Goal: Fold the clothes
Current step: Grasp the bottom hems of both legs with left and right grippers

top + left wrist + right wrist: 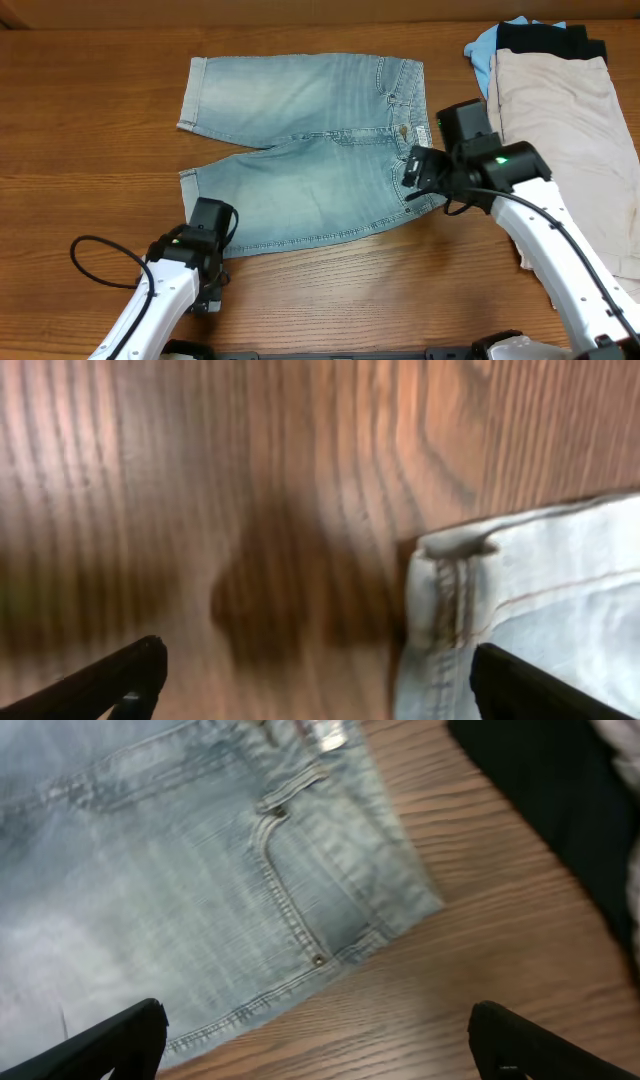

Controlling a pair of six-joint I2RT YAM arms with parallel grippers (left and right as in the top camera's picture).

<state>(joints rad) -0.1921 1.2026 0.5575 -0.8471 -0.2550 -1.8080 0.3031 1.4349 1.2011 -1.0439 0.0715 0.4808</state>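
Light-wash denim shorts (310, 150) lie flat on the wooden table, waistband to the right, cuffed legs to the left. My left gripper (205, 240) is open over the cuff corner of the near leg; in the left wrist view the cuff (450, 580) sits between the fingers (315, 685), nearer the right finger. My right gripper (418, 172) is open above the near waistband corner; the right wrist view shows the pocket seam and rivet (318, 958) just ahead of the fingers (315, 1040). Neither gripper holds anything.
A pile of other garments lies at the right: beige (560, 120) on top, black (545, 40) and sky-blue (485, 45) at the far end. Bare wood table (90, 150) lies left and in front of the shorts.
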